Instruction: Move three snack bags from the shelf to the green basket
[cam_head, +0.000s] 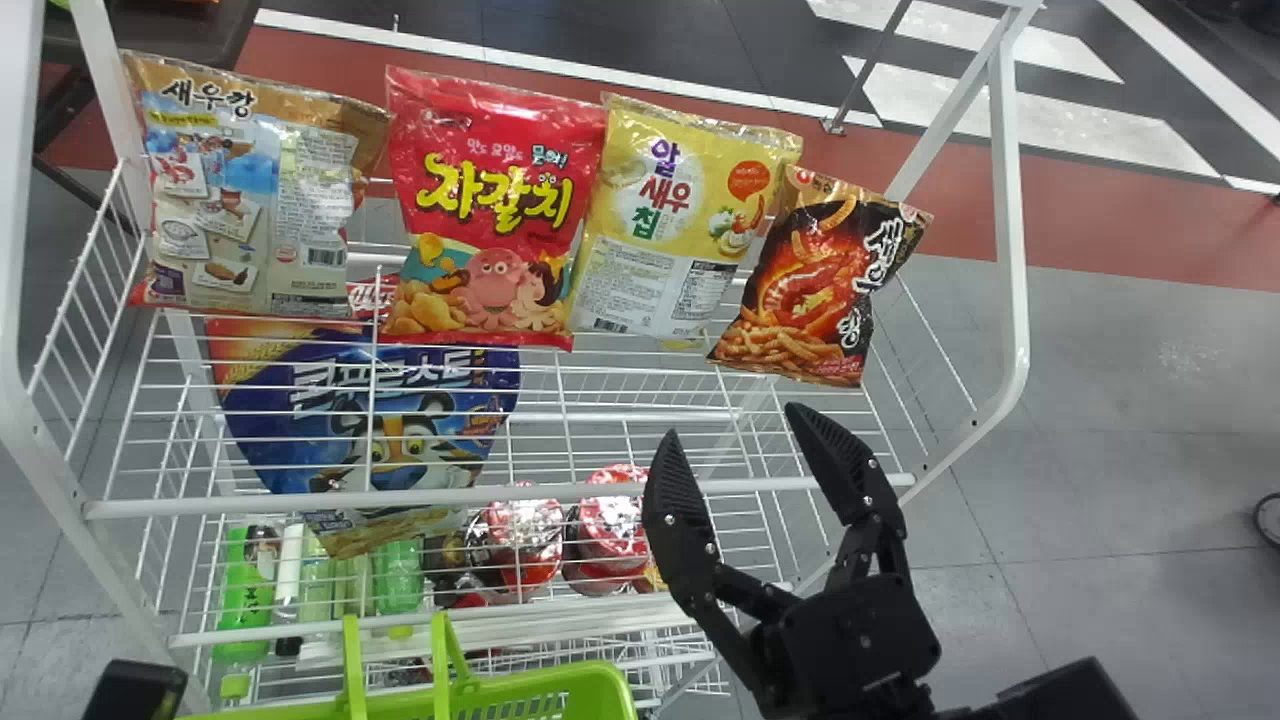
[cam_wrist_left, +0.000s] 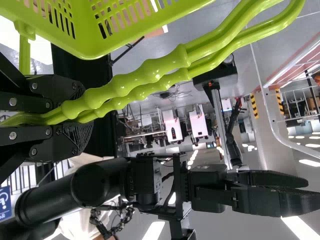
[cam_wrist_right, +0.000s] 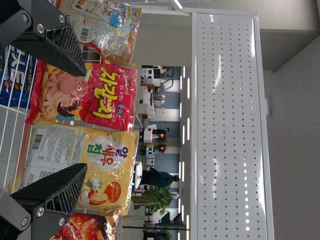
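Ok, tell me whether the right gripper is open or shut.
Open. In the head view, the right gripper has its two fingers spread apart, and the gap between them shows the front rail of the shelf.

Bright indoor light: ceiling lamps (cam_wrist_right: 188, 88) glow white beyond the right gripper (cam_head: 733, 420), streaks shine on the panel (cam_wrist_right: 230, 125) past it, and glare whitens the cups (cam_head: 525, 535) to its left.
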